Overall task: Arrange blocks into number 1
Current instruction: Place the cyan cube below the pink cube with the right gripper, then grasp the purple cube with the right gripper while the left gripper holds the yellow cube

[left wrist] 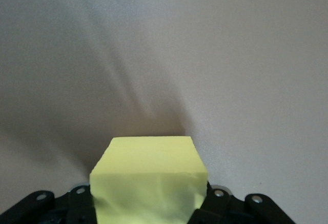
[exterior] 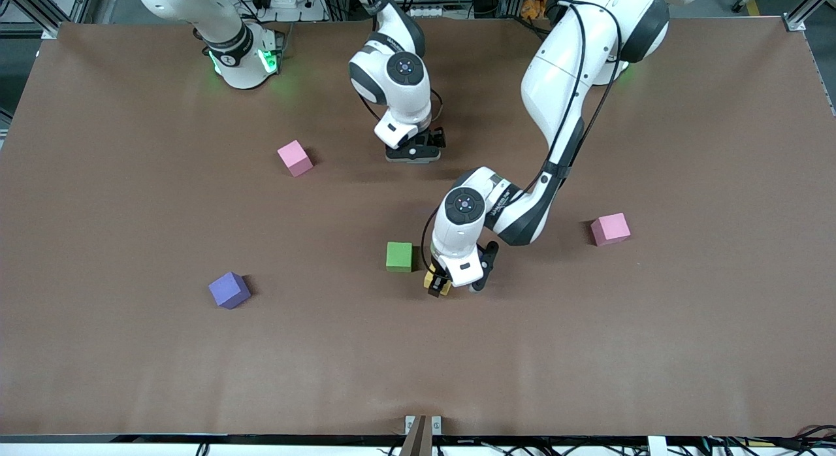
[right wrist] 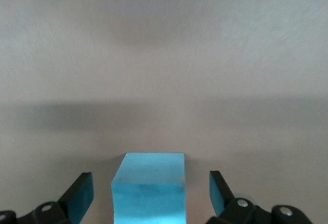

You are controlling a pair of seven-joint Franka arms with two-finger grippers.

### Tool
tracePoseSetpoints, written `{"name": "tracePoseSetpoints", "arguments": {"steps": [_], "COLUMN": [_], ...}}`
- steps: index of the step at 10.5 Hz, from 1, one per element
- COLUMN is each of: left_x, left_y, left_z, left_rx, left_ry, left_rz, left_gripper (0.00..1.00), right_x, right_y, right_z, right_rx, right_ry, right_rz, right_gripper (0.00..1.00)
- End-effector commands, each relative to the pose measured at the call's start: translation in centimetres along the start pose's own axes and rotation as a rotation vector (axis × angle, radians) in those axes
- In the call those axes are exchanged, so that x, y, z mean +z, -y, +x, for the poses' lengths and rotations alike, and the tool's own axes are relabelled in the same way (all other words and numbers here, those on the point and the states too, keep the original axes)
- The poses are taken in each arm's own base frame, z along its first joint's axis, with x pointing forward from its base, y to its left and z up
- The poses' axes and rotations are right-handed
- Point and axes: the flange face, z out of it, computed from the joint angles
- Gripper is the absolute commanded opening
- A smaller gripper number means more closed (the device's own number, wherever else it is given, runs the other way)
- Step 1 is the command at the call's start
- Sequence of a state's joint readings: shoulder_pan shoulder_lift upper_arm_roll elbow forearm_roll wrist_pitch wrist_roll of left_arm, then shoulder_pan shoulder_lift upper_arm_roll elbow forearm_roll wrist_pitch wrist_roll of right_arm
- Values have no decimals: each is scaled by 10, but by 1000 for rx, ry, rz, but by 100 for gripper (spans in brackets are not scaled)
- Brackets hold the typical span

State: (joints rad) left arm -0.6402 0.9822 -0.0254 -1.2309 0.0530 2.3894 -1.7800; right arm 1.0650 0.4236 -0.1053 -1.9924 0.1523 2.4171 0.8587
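Left hand (exterior: pixel 439 285): mine, low at mid-bench, just beside the green cube (exterior: pixel 399 256); fingers pressed onto the yellow block (exterior: pixel 436 283) from two sides.
Yellow block: pinched in my left hand; the left wrist view shows it (left wrist: pixel 148 185) filling the space between the finger bases, with bare bench (left wrist: pixel 215 55) ahead of it.
Right hand (exterior: pixel 414 150): mine, low over the bench closer to the arm bases; fingers (right wrist: pixel 79 196) spread apart, clear of the block on both sides.
Light blue block (right wrist: pixel 149 190): sits between my spread right fingers, touching neither; hidden under the hand in the front view.
Purple block (exterior: pixel 229 290): alone on the bench toward the right arm's end, turned at an angle.
Pink cubes: one (exterior: pixel 294 158) near my right hand, the other (exterior: pixel 610 228) toward the left arm's end.
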Motion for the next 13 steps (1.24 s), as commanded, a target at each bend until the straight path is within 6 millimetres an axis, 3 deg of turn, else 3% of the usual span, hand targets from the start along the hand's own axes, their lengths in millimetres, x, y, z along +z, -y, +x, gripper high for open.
{"name": "tracePoseSetpoints", "arguments": {"steps": [1,2,5,6,8,9,10,13], "left_x": [-17,-30,-75,-82,-72,-69,-69,-61], "left_y": [4,2,4,14,41,55,63,82], "left_z": [-2,-3,-7,-25,-76,-107,-126,-159], "left_rx": [85,94,218,297,440,499,558,705], "left_ry": [20,20,19,47,102,126,137,165], "left_rz": [58,64,139,172,213,226,230,214], "left_gripper": [0,0,0,0,0,0,0,0], "right_x": [-68,-86,-105,-110,-114,-110,-106,-91], "right_y": [-42,-66,-156,-190,-257,-288,-316,-377], "right_z": [27,47,119,143,192,214,237,292], "right_rx": [-70,-92,-105,-113,-157,-195,-246,-377], "right_ry": [40,55,59,51,30,25,17,-10], "right_rz": [2,0,1,12,26,20,10,-3], "right_gripper": [100,100,100,100,100,100,100,100]}}
